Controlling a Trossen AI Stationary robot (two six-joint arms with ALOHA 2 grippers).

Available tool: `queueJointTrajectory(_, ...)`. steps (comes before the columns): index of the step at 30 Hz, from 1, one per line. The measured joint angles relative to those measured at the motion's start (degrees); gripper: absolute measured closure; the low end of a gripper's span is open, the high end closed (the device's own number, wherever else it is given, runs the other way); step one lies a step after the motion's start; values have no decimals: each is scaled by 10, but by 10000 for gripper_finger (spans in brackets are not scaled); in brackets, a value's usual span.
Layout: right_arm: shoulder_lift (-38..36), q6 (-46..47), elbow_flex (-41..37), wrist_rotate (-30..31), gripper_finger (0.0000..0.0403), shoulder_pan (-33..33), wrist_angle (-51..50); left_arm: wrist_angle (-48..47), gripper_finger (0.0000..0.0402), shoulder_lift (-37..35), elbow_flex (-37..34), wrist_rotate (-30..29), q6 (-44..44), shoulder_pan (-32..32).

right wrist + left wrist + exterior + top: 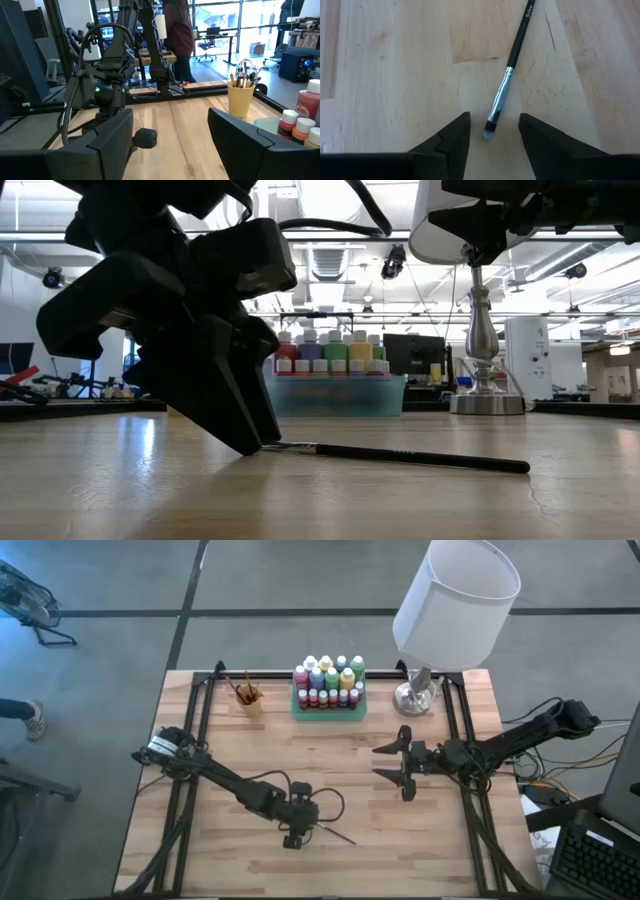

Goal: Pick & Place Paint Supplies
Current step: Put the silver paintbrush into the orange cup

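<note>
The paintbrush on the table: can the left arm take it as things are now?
Probably yes. The paintbrush lies flat on the bare wood, and the left gripper is right over its bristle end with its fingers open on both sides. Nothing lies between them.

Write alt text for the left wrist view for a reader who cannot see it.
A thin black-handled paintbrush with a silver ferrule lies flat on the pale wooden table, its bristle tip pointing into the gap between the two dark fingers of the open left end effector. Neither finger visibly touches the brush.
</note>
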Motion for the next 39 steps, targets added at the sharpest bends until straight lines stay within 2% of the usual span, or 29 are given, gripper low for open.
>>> queueJointTrajectory(5, 0, 0, 0, 0, 140, 0, 0, -1, 242, 0, -1, -1, -10, -2)
queueJointTrajectory(18, 0, 0, 0, 0, 120, 0, 0, -4, 351, 1, -2, 2, -12, -5)
queueJointTrajectory(23, 0, 0, 0, 0, 128, 0, 0, -5, 390, 1, -2, 1, -19, -5)
queueJointTrajectory(31, 0, 7, 0, -1, 158, 0, -4, -18, 399, -12, 2, 37, -66, 5)
queueJointTrajectory(34, 0, 16, 0, -5, 164, 0, -24, -35, 400, -25, 7, 61, -99, 17)
queueJointTrajectory(39, 0, 20, 0, -34, 167, 6, -69, -33, 400, -49, 12, 67, -152, 40)
